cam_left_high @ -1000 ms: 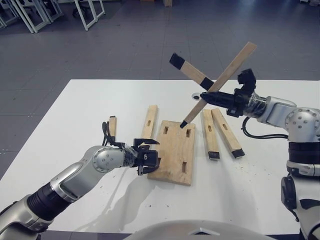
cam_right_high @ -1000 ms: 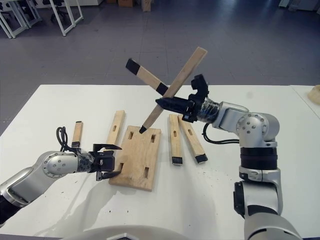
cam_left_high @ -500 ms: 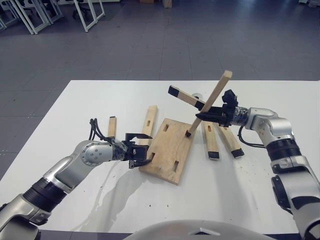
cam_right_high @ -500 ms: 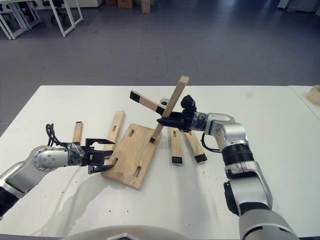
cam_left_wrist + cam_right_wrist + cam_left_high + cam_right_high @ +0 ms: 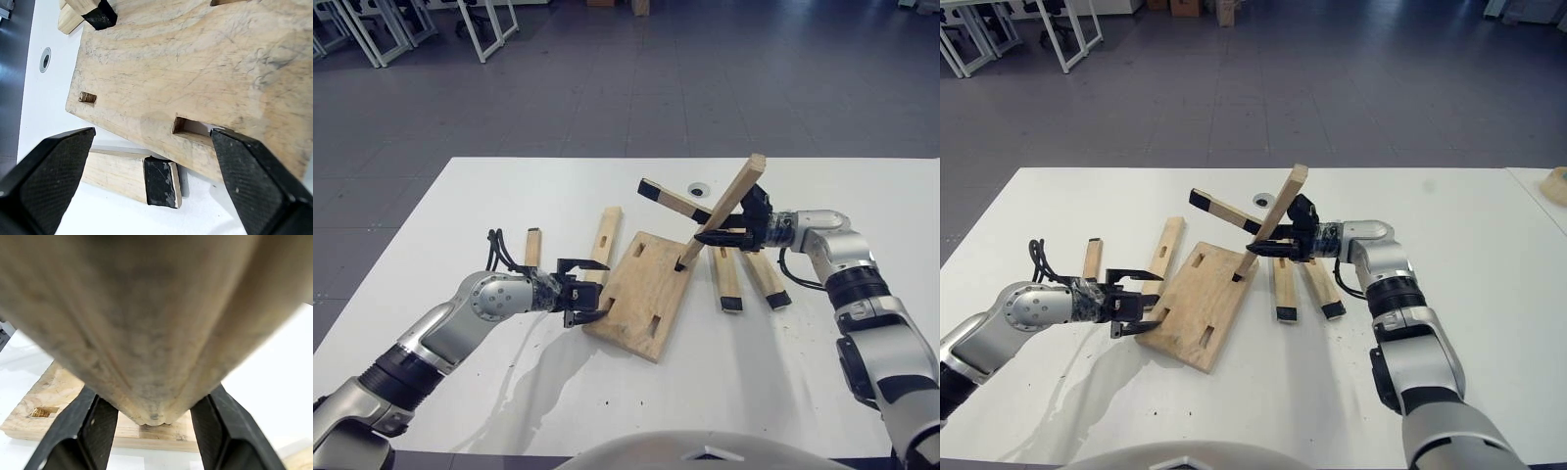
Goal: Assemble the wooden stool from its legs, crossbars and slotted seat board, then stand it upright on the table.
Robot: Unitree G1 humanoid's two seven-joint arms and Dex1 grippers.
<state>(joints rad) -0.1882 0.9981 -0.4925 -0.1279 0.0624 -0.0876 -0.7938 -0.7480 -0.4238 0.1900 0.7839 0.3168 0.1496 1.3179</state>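
The white worktop (image 5: 460, 225), with a small round hole (image 5: 697, 186) near its far edge, carries the slotted seat board (image 5: 641, 299) at its middle, a black-tipped leg (image 5: 725, 282) just right of it, a second leg (image 5: 764, 276) beside that, a slotted bar (image 5: 605, 235) just left of the board and a short piece (image 5: 533, 245) farther left.

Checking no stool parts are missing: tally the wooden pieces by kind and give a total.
Board: 1
Crossed sticks in the right pincer: 2
Loose sticks lying on the table: 4
Total: 7 wooden pieces
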